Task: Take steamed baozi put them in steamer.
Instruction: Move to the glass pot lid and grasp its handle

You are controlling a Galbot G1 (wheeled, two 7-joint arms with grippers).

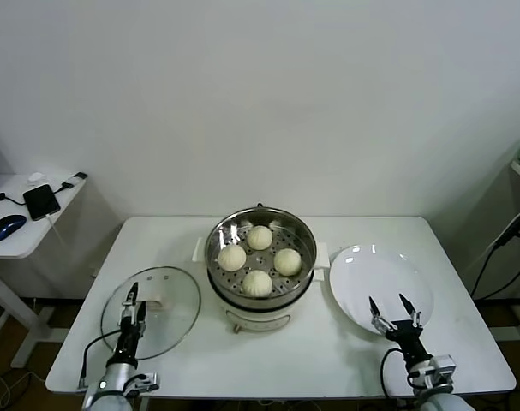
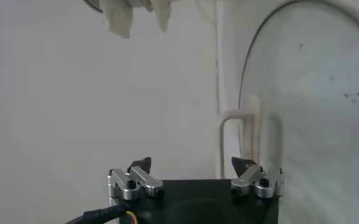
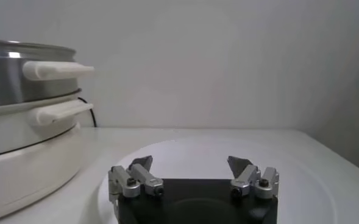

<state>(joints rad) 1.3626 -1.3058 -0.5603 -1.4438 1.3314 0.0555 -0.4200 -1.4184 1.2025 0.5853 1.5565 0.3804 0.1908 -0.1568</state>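
The steamer (image 1: 304, 272), a shiny steel pot on a white base, stands mid-table with several cream-white baozi (image 1: 260, 237) lying on its perforated tray. My left gripper (image 1: 132, 300) hovers open and holds nothing, low over the glass lid (image 1: 170, 295) to the steamer's left. In the left wrist view the open gripper (image 2: 191, 164) faces the lid (image 2: 313, 109) and its white handle (image 2: 240, 137). My right gripper (image 1: 393, 306) is open and holds nothing, at the near edge of the white plate (image 1: 362, 265). The right wrist view shows this gripper (image 3: 190, 163) above the plate (image 3: 228, 152), with the steamer (image 3: 21, 122) off to one side.
The white table (image 1: 328, 355) carries the lid, steamer and plate in a row. A higher side table (image 1: 20, 244) at far left holds a phone (image 1: 41, 201) and a mouse (image 1: 6, 226). A cable (image 1: 499, 248) hangs at far right. A white wall stands behind.
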